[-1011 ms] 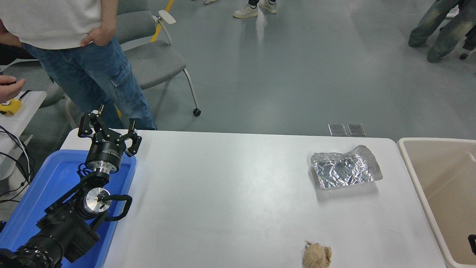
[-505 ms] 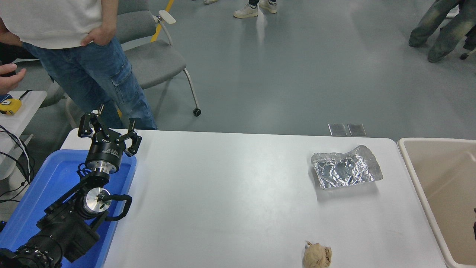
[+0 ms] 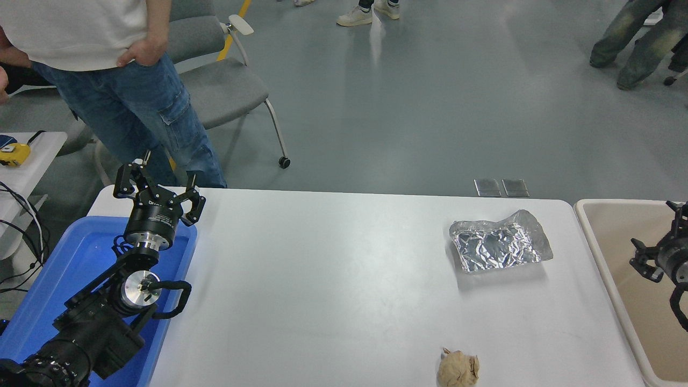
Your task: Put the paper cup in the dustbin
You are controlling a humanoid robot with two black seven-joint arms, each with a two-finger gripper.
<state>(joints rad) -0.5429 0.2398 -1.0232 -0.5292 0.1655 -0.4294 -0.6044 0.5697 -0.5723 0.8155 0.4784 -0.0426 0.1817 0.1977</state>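
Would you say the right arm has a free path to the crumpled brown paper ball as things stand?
Probably yes. The right tool hangs over the dustbin, and only bare table lies between it and the paper ball; the foil sheet sits farther back.

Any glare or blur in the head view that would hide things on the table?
Head view: sharp throughout; soft overhead light gives a faint sheen on the white table; the crumpled silver foil sheet glints and casts a soft shadow in front; the right hand is cropped by the picture's right edge.
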